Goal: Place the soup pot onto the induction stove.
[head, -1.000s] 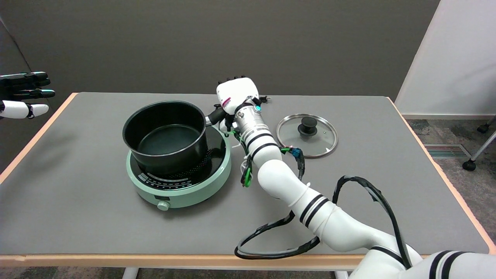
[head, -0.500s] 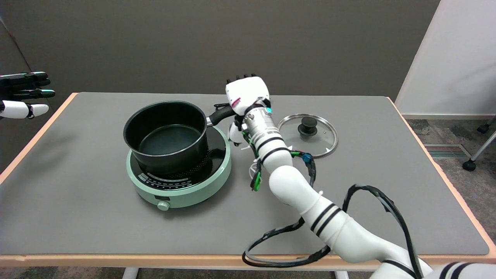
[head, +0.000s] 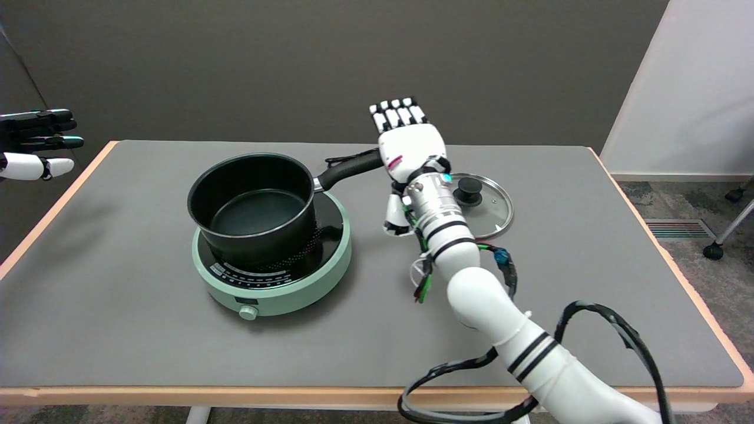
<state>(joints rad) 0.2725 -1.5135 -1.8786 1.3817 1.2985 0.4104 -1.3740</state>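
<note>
The idle left hand [head: 35,144] hangs in the air beyond the left edge of the surface [head: 118,306], fingers stretched out level.

Left of the middle of the surface, nearer the front edge than the back, sits the pale green stove [head: 274,262], a round unit with a dark cooking top and a small knob on its front face. The black pot [head: 252,203] stands upright on that cooking top, set toward its left side so that a crescent of the dark top shows to the right of the pot. The pot has nothing inside it. Its black handle [head: 347,169] points right and toward the back edge, out past the stove's rim.

Just beside the end of the handle is the right hand [head: 409,150], raised with its fingers [head: 399,115] straight, pointing up and apart, holding nothing. Whether its palm touches the handle's tip cannot be told.

Right of the wrist, toward the back right part of the surface, a glass lid [head: 480,203] with a black knob lies flat, partly hidden behind the arm.
</note>
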